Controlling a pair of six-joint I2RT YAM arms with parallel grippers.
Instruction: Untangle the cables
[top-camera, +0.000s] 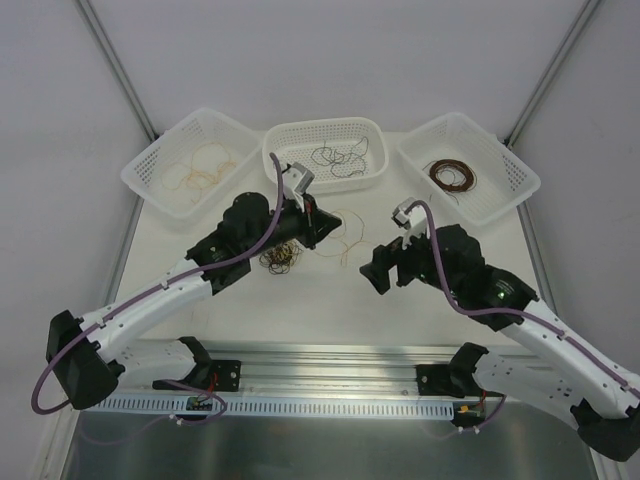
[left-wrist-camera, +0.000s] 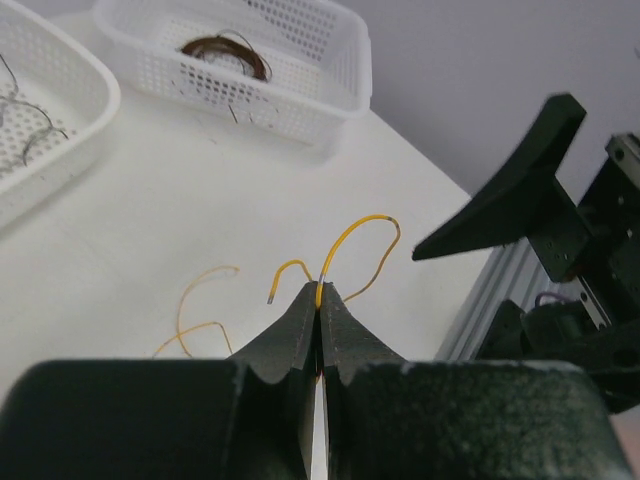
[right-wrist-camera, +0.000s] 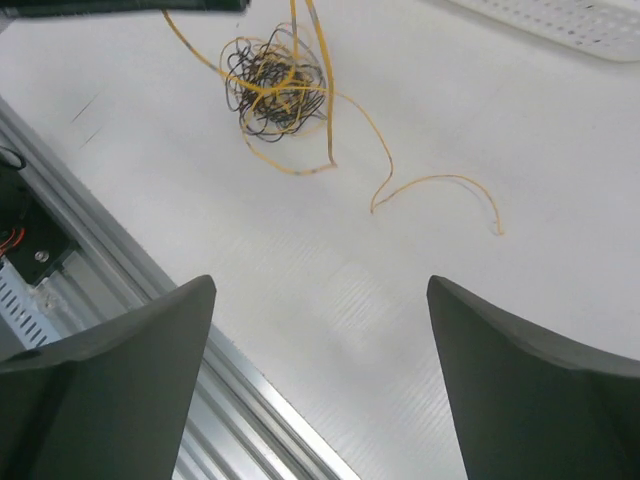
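The left gripper (left-wrist-camera: 320, 300) pinches a yellow wire (left-wrist-camera: 352, 228) already free of the tangle (right-wrist-camera: 280, 85) — the right gripper (right-wrist-camera: 320, 290) gapes empty — next, probably, a move to the left basket.

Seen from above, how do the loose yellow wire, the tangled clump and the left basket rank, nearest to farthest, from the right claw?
From the right gripper:
1. loose yellow wire, just to its left.
2. tangled clump, farther left, beside the left arm.
3. left basket, far-left corner.
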